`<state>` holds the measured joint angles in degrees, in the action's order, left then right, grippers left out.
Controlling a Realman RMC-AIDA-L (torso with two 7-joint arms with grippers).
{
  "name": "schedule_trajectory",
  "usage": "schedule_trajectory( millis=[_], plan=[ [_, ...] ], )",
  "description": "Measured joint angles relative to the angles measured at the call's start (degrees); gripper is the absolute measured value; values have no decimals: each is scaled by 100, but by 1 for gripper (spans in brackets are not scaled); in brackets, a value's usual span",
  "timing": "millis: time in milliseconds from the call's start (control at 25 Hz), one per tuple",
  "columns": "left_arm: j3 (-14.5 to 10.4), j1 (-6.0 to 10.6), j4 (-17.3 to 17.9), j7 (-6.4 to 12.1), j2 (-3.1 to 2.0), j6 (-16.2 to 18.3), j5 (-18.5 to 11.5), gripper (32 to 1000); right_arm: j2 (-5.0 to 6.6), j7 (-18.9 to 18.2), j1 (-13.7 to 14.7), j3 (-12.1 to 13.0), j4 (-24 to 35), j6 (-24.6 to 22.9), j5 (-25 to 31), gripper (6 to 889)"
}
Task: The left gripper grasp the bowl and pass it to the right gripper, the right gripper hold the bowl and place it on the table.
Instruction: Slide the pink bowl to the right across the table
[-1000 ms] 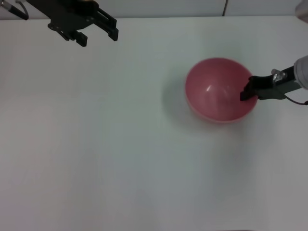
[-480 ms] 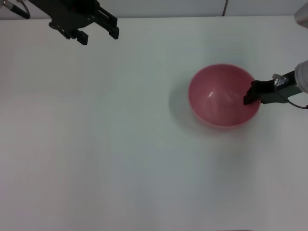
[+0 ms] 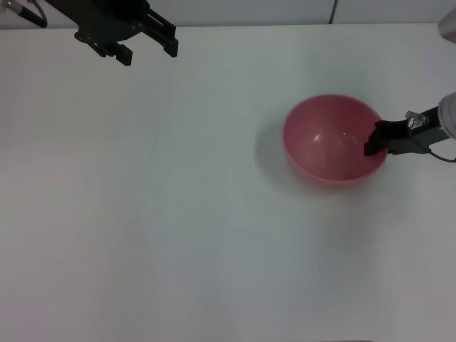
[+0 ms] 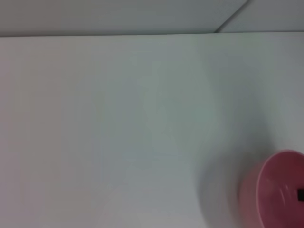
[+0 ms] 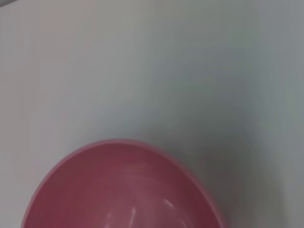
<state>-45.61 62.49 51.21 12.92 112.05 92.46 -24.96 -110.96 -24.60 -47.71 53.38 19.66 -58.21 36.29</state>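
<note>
Head view: pink-red bowl sat upright at the right side of the white bench, mouth up, glossy inside catching a small highlight. A soft shadow lay on the bench just to the bowl's left; whether the base actually touched the surface could not be told.

Right hand reached in from the right edge and was clamped on the bowl's right rim, one black finger showing inside the wall. Small metal fitting visible behind the fingers.

Left hand was up at the far left corner of the bench, well apart from the bowl, fingers spread and holding nothing.

Right wrist view: bowl filled the lower part of the picture, rim and inner wall close to the camera, bare bench beyond it.

Left wrist view: mostly bare bench, bowl far off at one corner.
</note>
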Motion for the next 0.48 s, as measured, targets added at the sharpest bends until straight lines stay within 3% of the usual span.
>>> schedule_trajectory(
  millis=[480],
  plan=[
    [0,-22,-7,0,1,-23,0,863,13,87,-1,-30,-6,3,2,94]
  ],
)
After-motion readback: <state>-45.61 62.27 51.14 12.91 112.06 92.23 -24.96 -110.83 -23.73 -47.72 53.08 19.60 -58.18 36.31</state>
